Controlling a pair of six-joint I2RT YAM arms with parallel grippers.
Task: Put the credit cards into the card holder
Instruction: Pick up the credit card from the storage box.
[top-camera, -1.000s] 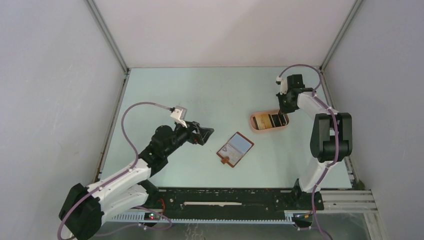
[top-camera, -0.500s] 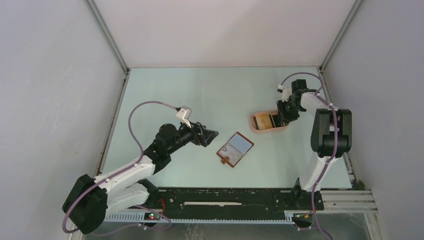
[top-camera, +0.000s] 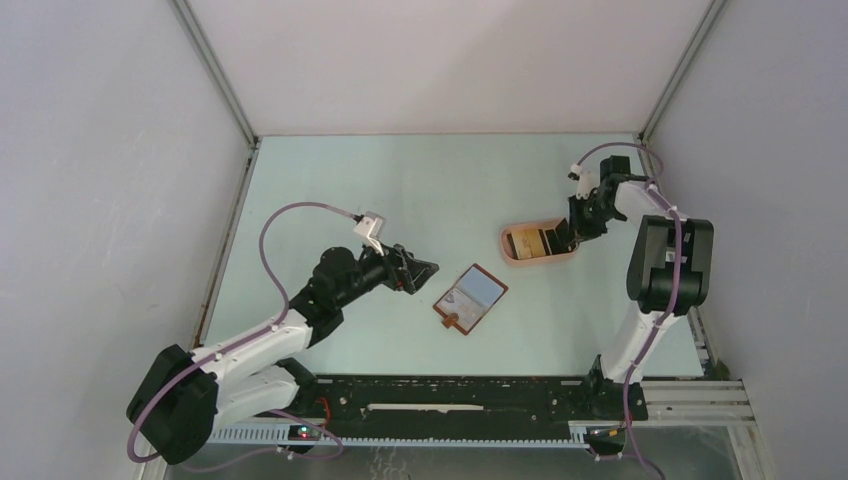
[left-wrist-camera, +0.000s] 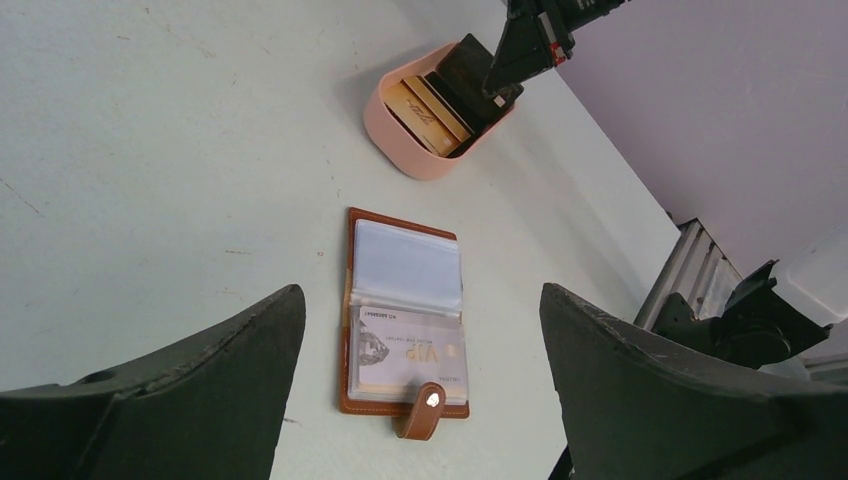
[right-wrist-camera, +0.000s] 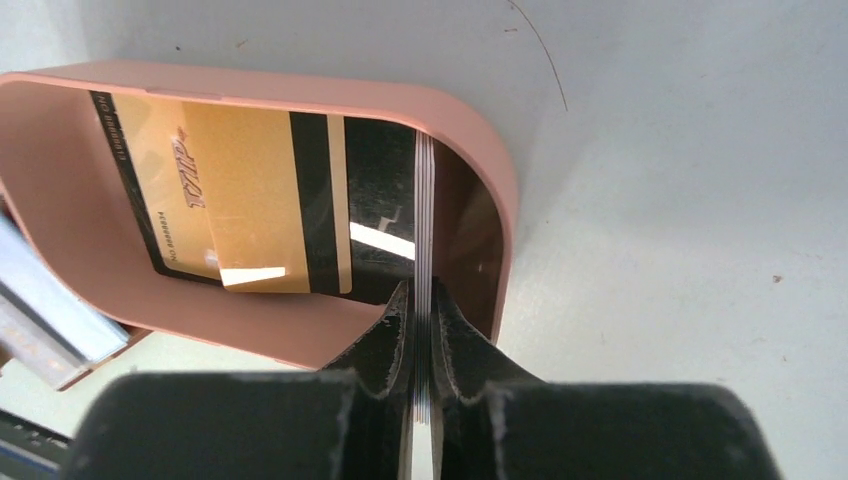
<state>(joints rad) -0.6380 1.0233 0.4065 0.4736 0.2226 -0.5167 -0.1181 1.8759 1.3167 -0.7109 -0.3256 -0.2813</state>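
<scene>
Pinch made: right gripper (right-wrist-camera: 420, 300) has its fingers drawn in to a slit on a thin, edge-on sheaf of credit cards (right-wrist-camera: 424, 200). The edge lines suggest more than one card; the count is unclear. A second ago this gripper hung above and behind the pink tray (right-wrist-camera: 480, 180). Half a second ago it was dipping in, and now it sits inside the tray's end. Judged: grasp step looks done, lift and carry not yet begun. Risk: extra cards riding along in the pinch.

Just left of the fingertips in the wrist view, a gold card (right-wrist-camera: 240, 200) with a dark stripe leans in the tray, untouched.

Well apart from the right gripper, toward the arm bases, the card holder (top-camera: 470, 298) lies open and flat, clear sleeves up. A printed card (left-wrist-camera: 410, 350) shows in the sleeve nearer the tab.

Farthest off, the left gripper (top-camera: 418, 270) is spread wide and empty, near the holder's side. It edged closer early in the second and has barely shifted since. Probably waiting to steady the holder.
</scene>
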